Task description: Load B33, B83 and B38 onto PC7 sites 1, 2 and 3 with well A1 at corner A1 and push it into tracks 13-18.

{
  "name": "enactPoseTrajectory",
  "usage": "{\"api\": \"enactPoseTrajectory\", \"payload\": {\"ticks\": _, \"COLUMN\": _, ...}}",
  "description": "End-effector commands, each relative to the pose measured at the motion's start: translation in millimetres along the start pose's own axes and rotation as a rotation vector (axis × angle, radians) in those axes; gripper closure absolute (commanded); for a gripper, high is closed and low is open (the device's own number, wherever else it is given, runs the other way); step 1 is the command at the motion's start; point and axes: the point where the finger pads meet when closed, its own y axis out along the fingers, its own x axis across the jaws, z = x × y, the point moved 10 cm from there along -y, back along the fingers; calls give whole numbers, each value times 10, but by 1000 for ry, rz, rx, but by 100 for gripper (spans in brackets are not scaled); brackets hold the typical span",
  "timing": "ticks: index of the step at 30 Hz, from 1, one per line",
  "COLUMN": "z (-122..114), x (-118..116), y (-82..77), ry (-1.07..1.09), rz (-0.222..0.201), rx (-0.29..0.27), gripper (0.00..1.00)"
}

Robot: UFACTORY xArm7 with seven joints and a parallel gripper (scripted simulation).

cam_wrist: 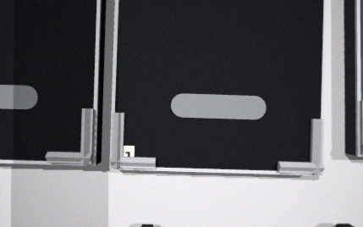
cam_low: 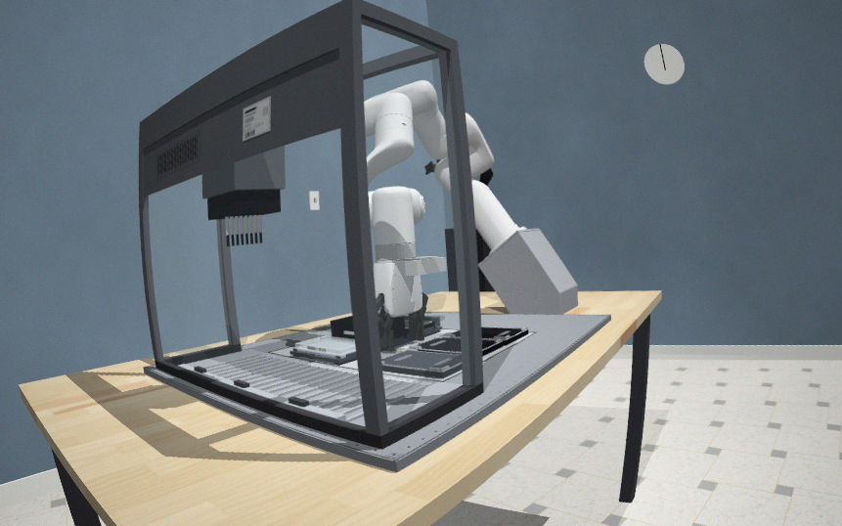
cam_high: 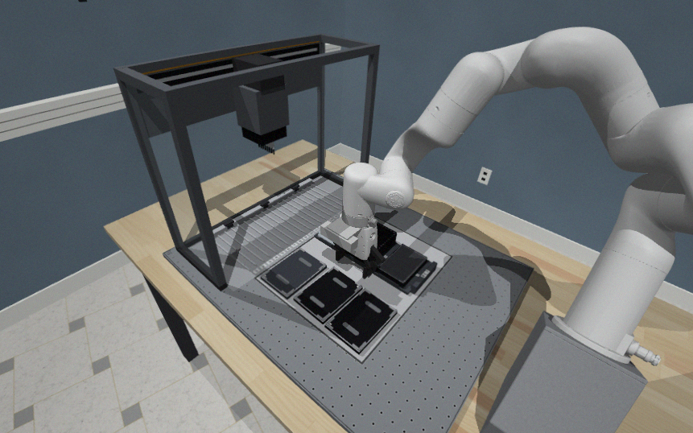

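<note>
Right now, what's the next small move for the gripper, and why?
Probably move over to a plate first. The gripper is open and empty, low over the nest row beside the tall block, and all three carrier sites are bare.

My arm (cam_high: 596,86) looks like smooth white plastic with a soft sheen. The table (cam_high: 138,237) shows pale wood grain under a matt grey perforated metal plate (cam_high: 407,377). The instrument frame (cam_high: 187,161) is dark matt metal. Carrier sites (cam_wrist: 217,55) look flat matt black, with pale grey corner locators (cam_wrist: 314,165).
</note>
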Motion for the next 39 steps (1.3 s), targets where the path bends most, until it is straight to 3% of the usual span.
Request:
{"api": "enactPoseTrajectory", "payload": {"ticks": 1, "z": -14, "x": 13, "y": -15, "ry": 0, "rz": -4, "rx": 1, "gripper": 0}}
{"api": "enactPoseTrajectory", "payload": {"ticks": 39, "z": -174, "x": 13, "y": -15, "ry": 0, "rz": -4, "rx": 1, "gripper": 0}}
